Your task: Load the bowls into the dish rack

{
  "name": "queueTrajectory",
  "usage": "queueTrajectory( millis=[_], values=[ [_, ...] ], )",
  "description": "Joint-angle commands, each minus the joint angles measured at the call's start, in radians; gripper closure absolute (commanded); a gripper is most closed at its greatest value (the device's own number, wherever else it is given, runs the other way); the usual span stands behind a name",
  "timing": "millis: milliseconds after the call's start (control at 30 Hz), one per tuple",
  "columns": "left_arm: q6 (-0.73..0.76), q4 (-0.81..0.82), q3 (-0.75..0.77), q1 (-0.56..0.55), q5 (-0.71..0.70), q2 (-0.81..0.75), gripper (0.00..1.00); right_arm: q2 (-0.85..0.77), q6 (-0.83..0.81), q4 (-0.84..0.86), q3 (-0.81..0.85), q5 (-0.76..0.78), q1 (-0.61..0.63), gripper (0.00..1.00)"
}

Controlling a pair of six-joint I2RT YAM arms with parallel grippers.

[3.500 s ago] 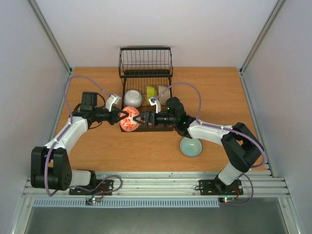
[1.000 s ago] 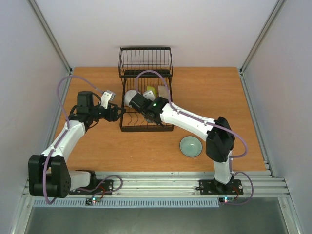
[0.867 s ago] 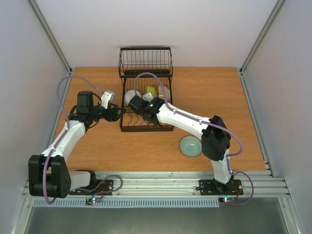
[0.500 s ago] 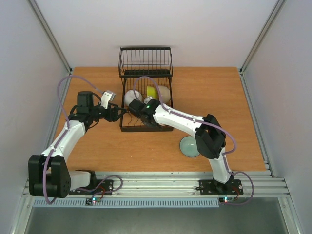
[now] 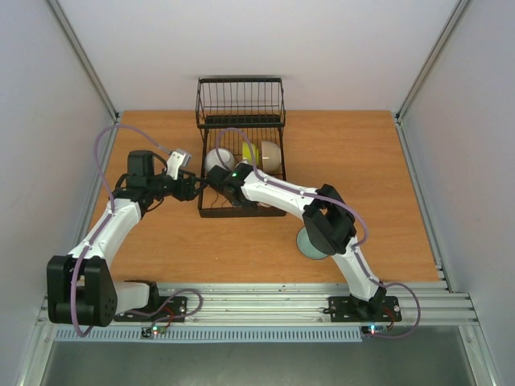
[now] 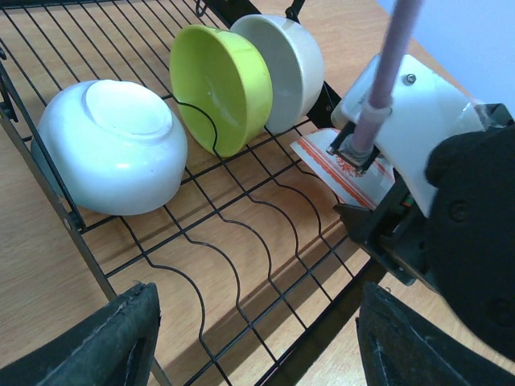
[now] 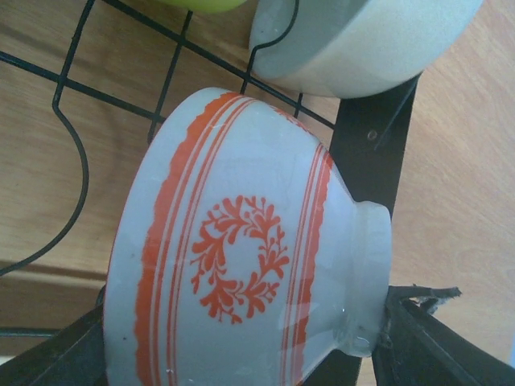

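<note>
Red-patterned bowl clamped between right jaws (over dish rack)

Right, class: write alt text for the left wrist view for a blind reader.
A black wire dish rack holds a white bowl rim-down, with a yellow-green bowl and a cream bowl on edge beside it. At right, the right gripper holds a red-patterned bowl at the rack's edge; the open left gripper frames the bottom.

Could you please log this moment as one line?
right pincer: holding red-patterned bowl at dish rack | left pincer: open, empty | teal bowl: on table
</note>
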Motion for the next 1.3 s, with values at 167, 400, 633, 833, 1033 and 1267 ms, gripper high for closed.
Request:
queueTrajectory(
  millis=[167, 400, 633, 833, 1033, 1267],
  values=[
    [0.010, 0.029, 0.026, 0.005, 0.022, 0.018, 0.32, 0.090, 0.065, -0.066, 0.051, 0.027, -0.031, 0.42],
    [0.011, 0.028, 0.029, 0.006, 0.021, 0.027, 0.32, 0.094, 0.066, -0.041, 0.045, 0.023, -0.034, 0.18],
    [0.014, 0.026, 0.030, 0.005, 0.019, 0.030, 0.32, 0.091, 0.061, -0.003, 0.023, 0.000, -0.035, 0.02],
    [0.014, 0.024, 0.030, 0.005, 0.019, 0.034, 0.32, 0.023, 0.019, 0.102, -0.052, -0.056, -0.033, 0.01],
    [0.017, 0.022, 0.032, 0.005, 0.017, 0.033, 0.32, -0.142, -0.050, 0.298, -0.210, -0.170, -0.032, 0.01],
    [0.019, 0.019, 0.032, 0.005, 0.016, 0.032, 0.32, -0.241, -0.077, 0.384, -0.278, -0.252, -0.030, 0.01]
  ],
)
